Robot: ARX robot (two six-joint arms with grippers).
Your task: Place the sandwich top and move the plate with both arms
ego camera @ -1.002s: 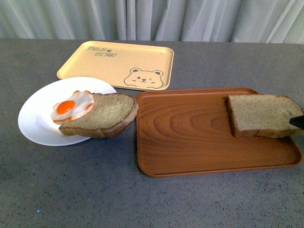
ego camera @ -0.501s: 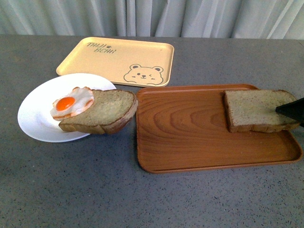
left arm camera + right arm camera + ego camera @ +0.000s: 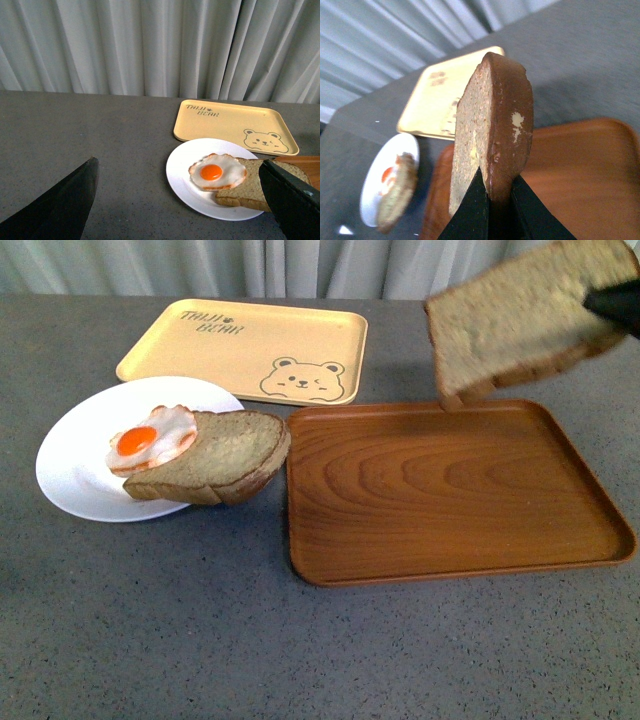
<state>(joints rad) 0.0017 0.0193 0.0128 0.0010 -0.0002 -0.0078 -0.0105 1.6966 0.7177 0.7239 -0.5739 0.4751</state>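
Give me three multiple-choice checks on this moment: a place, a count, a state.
1. Where is the sandwich top relative to the wooden tray? A lying on it; B in the air, clear of it; C under it.
2. How many trays are on the table? A one; B two; C three.
3. The left gripper is: A open; B shut on a slice; C shut, empty.
Answers: 1 B, the right gripper pinches it aloft. 2 B, wooden tray and yellow tray. 3 A, its fingers stand wide apart.
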